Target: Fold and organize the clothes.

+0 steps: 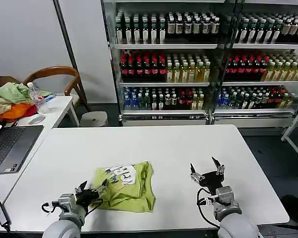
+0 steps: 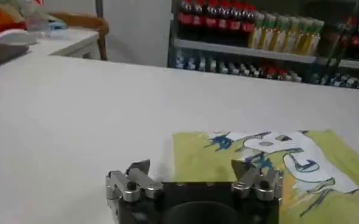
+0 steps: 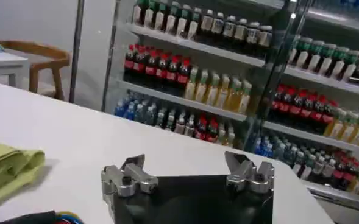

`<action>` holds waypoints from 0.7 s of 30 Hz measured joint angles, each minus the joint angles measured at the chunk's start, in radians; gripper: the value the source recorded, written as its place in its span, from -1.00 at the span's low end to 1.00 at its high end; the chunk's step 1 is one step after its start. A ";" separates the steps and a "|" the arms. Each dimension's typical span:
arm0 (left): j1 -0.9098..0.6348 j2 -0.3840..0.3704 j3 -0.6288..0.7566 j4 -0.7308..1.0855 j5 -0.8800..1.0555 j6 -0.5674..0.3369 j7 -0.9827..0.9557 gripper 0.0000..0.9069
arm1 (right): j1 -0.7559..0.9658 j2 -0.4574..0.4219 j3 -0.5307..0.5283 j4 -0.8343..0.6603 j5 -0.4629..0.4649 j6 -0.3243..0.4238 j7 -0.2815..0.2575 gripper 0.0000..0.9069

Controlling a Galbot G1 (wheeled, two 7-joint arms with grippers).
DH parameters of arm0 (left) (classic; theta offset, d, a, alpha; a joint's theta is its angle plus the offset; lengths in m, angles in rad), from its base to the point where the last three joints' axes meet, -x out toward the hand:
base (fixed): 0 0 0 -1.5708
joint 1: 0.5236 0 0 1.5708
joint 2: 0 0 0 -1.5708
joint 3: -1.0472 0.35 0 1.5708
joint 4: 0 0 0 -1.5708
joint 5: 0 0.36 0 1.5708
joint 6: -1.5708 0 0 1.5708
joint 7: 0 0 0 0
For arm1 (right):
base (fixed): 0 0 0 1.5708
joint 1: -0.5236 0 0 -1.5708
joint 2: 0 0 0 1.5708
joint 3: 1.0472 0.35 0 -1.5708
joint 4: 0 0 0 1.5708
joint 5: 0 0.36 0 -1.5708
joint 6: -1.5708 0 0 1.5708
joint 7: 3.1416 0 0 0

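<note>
T-shirt point(image 1: 125, 186), lime green, lies folded on the white table point(image 1: 188, 148) with its white print up, right at the left gripper's point(image 1: 93, 188) spread fingertips, one of them reaching its edge. Right gripper point(image 1: 207, 170) hangs well apart from it, jaws wide, nothing held.

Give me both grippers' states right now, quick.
Left gripper: open, empty, at the near left edge of the T-shirt.
Right gripper: open, empty, over bare table right of the shirt.
</note>
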 measured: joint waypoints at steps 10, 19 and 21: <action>0.015 -0.001 -0.013 0.009 -0.018 0.007 -0.003 -0.89 | -0.003 0.003 -0.002 0.001 0.000 0.000 0.000 1.00; 0.025 -0.013 0.001 0.004 -0.021 -0.004 0.015 -0.89 | -0.006 0.005 -0.001 0.000 -0.001 0.000 0.000 1.00; 0.022 -0.013 0.001 0.009 -0.022 -0.010 0.019 -0.89 | -0.006 0.004 0.000 0.001 -0.002 0.000 0.000 1.00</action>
